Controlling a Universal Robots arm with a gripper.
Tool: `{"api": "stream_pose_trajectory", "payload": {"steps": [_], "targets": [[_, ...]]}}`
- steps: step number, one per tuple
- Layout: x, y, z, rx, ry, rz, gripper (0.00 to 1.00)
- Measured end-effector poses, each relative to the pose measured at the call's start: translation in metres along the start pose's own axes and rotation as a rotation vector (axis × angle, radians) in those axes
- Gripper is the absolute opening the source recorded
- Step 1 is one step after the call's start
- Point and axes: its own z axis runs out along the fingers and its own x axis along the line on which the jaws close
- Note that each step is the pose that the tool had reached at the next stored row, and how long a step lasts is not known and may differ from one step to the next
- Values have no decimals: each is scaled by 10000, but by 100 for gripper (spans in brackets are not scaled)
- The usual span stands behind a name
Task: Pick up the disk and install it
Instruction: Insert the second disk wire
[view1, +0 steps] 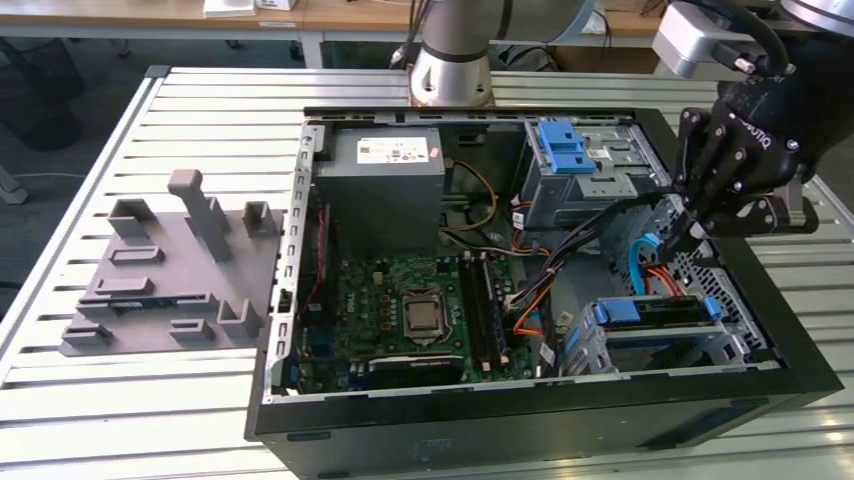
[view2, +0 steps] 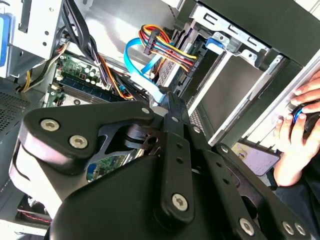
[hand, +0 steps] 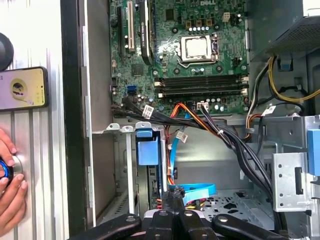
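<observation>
Status: end effector (view1: 683, 235) is hovering inside the open PC case (view1: 801, 375), at the exterior view's right, just above the lower drive cage (view1: 727, 345). Fingers are pressing together at the tips, clenched, with nothing between them in both wrist views. The tips are sitting just beside the blue flat data cable (hand: 197, 190) and the bundle of coloured power wires (view2: 167, 47).

The disk (view1: 647, 312) is sitting in that lower cage near the case's front corner, with its blue plastic end (hand: 147, 147) facing up toward me in the first wrist view. I'm not touching it; I can't tell if it's fully seated.

The motherboard (view1: 414, 310) is lying beyond the cage, and the grey power-supply box (view1: 380, 180) is sitting at the far end. The upper bay with its blue latch (view1: 567, 150) is standing beside my wrist.

The case is resting on the slatted table (view1: 80, 390). A person's hand (hand: 10, 185) is resting on the table outside the case wall, next to a phone (hand: 22, 89).
</observation>
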Motion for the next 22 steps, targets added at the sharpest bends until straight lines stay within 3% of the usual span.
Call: {"api": "stream_pose_trajectory", "payload": {"steps": [5, 6, 9, 10, 18, 22], "targets": [[-7, -1, 23, -21, -4, -27, 11], [-11, -1, 33, -20, -5, -38, 18], [-23, 0, 45, -19, -23, -63, 18], [-25, 5, 45, -18, -23, -64, 25], [-90, 15, 50, -18, -26, -66, 25], [-99, 17, 108, -18, -24, -66, 25]]}}
